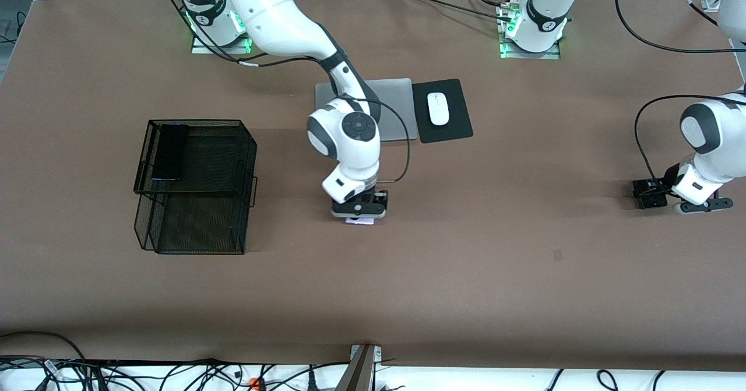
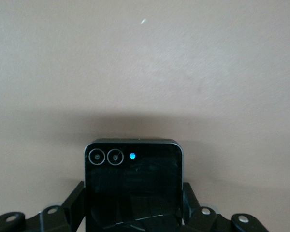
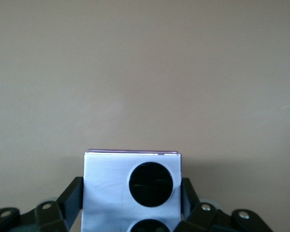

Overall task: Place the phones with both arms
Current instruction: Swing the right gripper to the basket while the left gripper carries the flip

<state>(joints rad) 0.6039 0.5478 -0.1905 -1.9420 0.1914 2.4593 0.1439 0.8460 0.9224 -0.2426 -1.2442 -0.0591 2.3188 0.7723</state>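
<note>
We saw the right gripper [image 1: 359, 213] a little above the table [image 1: 495, 274] near its middle, clamped on the lilac phone [image 1: 360, 221]; from the front cam only a pale sliver of that phone showed under the gripper. In the right wrist view the lilac phone [image 3: 132, 191] sat square between the two fingers [image 3: 71, 198], one black circle in full and a 2nd cut off at the frame edge, fingers pressed to both its sides. The right arm reached in from its base and crossed over the laptop [image 1: 396, 111], which lay closed, farther from the front cam than the gripper. Just beside the laptop, toward the left arm's end, was a black pad [image 1: 451, 120] w/ the white mouse [image 1: 437, 108] on it. The left gripper [image 1: 702, 205] was low over the table at the left arm's end, closed on the small black phone [image 2: 133, 186]; the left wrist view showed it held between the fingers [image 2: 72, 205], w/ two ringed lenses and a blue dot along its upper edge, bare table past it. From the front cam we couldn't make out that phone for sure; the dark block by that wrist may be the camera. The long black phone [image 1: 170, 152] lay flat on the top tier of the wire rack [image 1: 245, 146], toward the right arm's end of the table, well apart from both grippers. The rack's lower tier [image 1: 198, 228] sat nearer the front cam.
</note>
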